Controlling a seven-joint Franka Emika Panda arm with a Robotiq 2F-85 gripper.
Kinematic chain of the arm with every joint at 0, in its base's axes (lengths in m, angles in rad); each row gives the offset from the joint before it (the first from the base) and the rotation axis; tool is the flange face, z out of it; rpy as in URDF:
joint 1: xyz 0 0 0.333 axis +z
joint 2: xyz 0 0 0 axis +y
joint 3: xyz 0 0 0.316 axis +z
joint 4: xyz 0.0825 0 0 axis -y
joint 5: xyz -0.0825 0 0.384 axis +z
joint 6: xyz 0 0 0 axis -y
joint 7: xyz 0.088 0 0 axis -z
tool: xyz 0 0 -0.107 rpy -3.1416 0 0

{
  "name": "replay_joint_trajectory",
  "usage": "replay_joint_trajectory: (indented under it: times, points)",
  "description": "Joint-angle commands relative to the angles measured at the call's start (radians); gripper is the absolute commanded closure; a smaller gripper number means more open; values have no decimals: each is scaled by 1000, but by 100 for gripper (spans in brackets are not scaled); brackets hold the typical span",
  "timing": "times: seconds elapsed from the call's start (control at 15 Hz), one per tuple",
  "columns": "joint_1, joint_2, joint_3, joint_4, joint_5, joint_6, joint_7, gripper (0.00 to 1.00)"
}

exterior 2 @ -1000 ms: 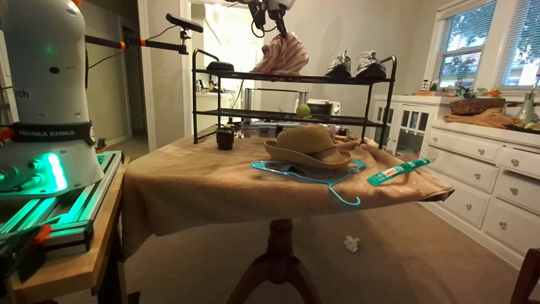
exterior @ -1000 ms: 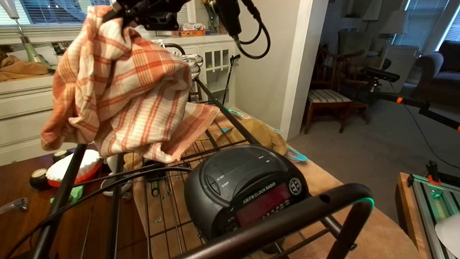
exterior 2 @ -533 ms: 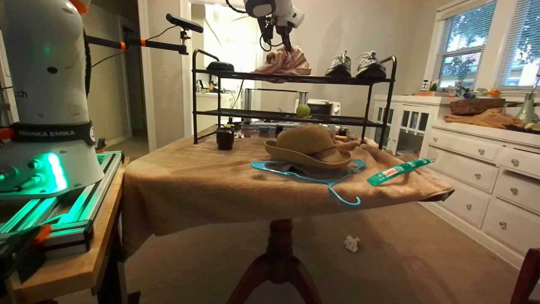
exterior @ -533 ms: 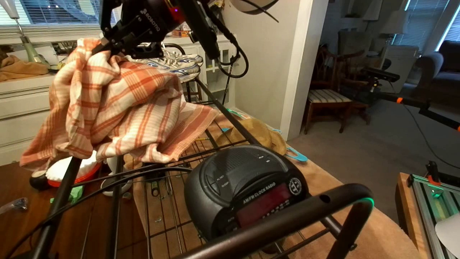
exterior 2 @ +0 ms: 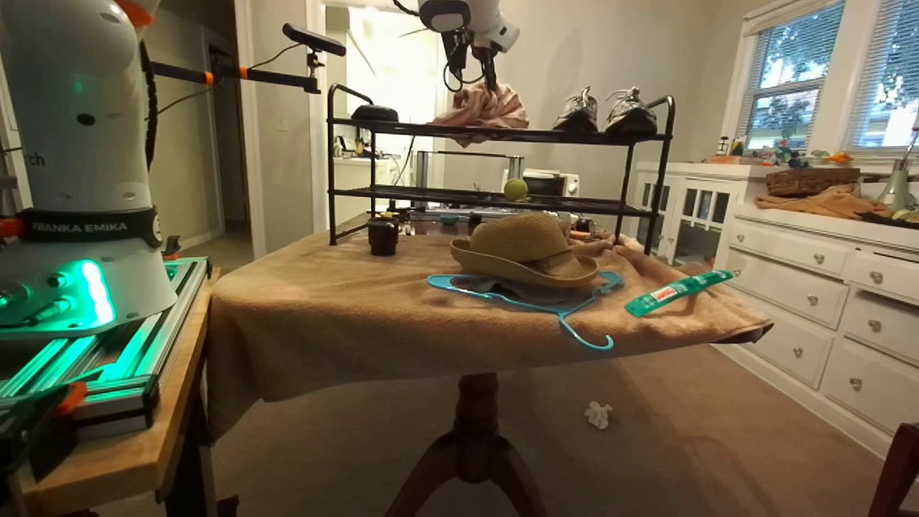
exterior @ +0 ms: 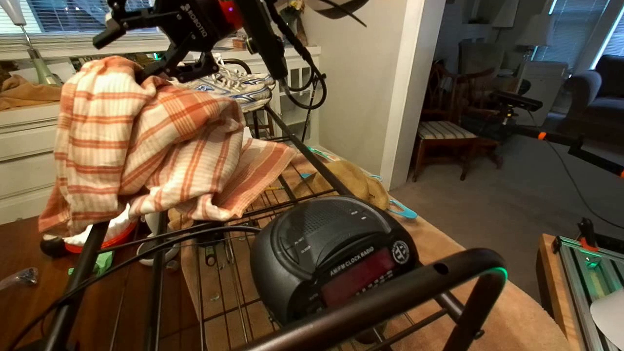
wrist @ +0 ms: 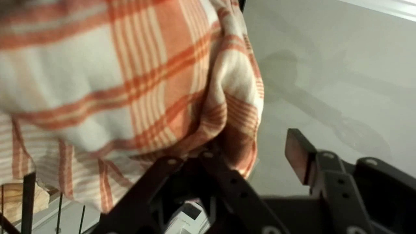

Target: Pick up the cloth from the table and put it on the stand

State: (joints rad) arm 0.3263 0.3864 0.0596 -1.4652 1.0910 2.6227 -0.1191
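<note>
The orange-and-cream plaid cloth lies bunched over the top shelf of the black wire stand. An edge hangs below the shelf in an exterior view. The stand's bars rise above the table. My gripper is open at the cloth's upper part. In the wrist view one finger is against or tucked behind the cloth, its tip hidden. The opposite finger stands apart, with wall showing between. In an exterior view my gripper is just above the cloth.
A black clock radio sits on the top shelf at one end, with its cable across the bars. Sneakers stand at the other end, close to the cloth. A tennis ball is on the lower shelf. A straw hat lies below.
The gripper came down with the cloth onto the top shelf, then its fingers spread and let go. The cloth's top fold has dropped and settled; the gripper is slightly lower than half a second ago.
</note>
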Motion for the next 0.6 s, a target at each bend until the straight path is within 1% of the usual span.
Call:
replay_joint_trajectory:
  times: [0.0,0.07,0.13,0.27,0.4,0.53]
  points:
    - [-34,-87,-3,-67,47,31,-60,14]
    - [-37,-115,-12,-90,34,46,-61,5]
    - [-38,-141,-24,-116,5,55,-47,1]
    - [-29,-200,-64,-194,-95,59,0,0]
    - [-14,-250,-107,-283,-245,67,64,0]
    - [-13,-286,-135,-357,-388,57,111,0]
